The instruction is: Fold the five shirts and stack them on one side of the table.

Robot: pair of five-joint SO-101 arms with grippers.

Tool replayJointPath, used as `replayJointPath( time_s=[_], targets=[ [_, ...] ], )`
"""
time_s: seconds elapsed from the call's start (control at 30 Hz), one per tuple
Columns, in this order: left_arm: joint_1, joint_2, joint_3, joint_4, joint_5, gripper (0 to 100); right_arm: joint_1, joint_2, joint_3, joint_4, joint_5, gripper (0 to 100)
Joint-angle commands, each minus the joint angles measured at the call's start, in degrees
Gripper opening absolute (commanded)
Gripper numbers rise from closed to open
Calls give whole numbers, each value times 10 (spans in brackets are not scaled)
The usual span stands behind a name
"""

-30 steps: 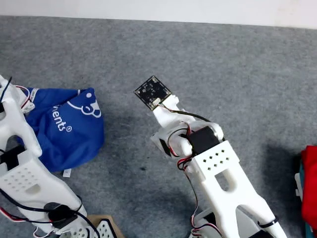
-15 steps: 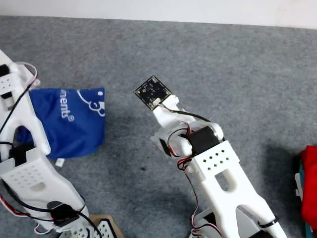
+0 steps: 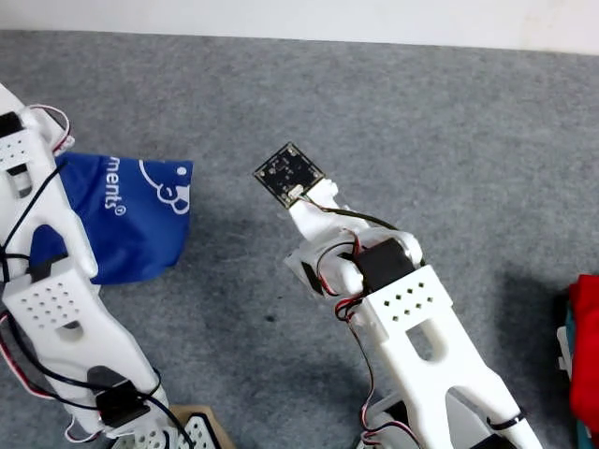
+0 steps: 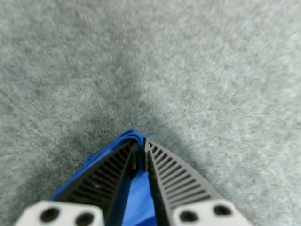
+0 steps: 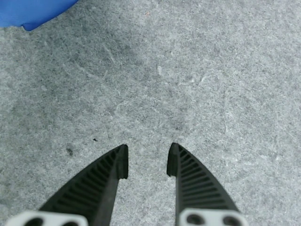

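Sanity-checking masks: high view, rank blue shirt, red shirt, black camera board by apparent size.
1. blue shirt.
2-3. red shirt, then black camera board, even with shirt cropped at the edge, board nearer the camera.

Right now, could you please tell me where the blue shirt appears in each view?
High view: blue shirt near the left edge.
Left wrist view: blue shirt pinched in the left tool.
Right wrist view: blue shirt corner beyond the open right tool.
Shared landmark: grey table.

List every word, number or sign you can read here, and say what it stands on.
On the blue shirt: white lettering beside a white drawing, partly hidden by the left arm; no whole word is readable.
On the black board: no legible marking.
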Motion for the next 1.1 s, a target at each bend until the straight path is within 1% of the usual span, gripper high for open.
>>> replayJointPath(
  time_s=[0.0, 0.1, 0.17, 0.3, 0.4, 0.53, 0.63, 0.7, 0.8, 0.9, 0.97, 1.07],
  targets=[
    [15, -7, -28, 17, 7, 169, -7, -13, -4, -10, 3, 147],
    [16, -7, -42, 51, 41, 320, -7, -13, -4, -10, 0, 149],
    [12, -7, -66, 73, 71, 372, -7, -13, -5, -11, -20, 149],
    [-12, -7, -136, 117, 76, 363, -7, -13, -7, -11, -33, 149],
    [-17, -7, -188, 178, 76, 358, -7, -13, -6, -11, -33, 149],
    [13, -3, -229, 295, 75, 358, -7, -13, -7, -12, -33, 149],
    [31, -1, -208, 349, 75, 357, -7, -13, -6, -12, -33, 149],
    [32, -1, -167, 353, 75, 335, -7, -13, -5, -12, -33, 149],
    [34, -1, -113, 352, 73, 216, -7, -13, -5, -12, -33, 149],
    [34, -1, -93, 350, 41, 112, -7, -13, -6, -12, -33, 149],
    [24, -1, -87, 331, 18, 79, -7, -14, -5, -12, -33, 149],
    [4, -1, -64, 297, 10, 69, -7, -15, -5, -12, -33, 149]
  ],
)
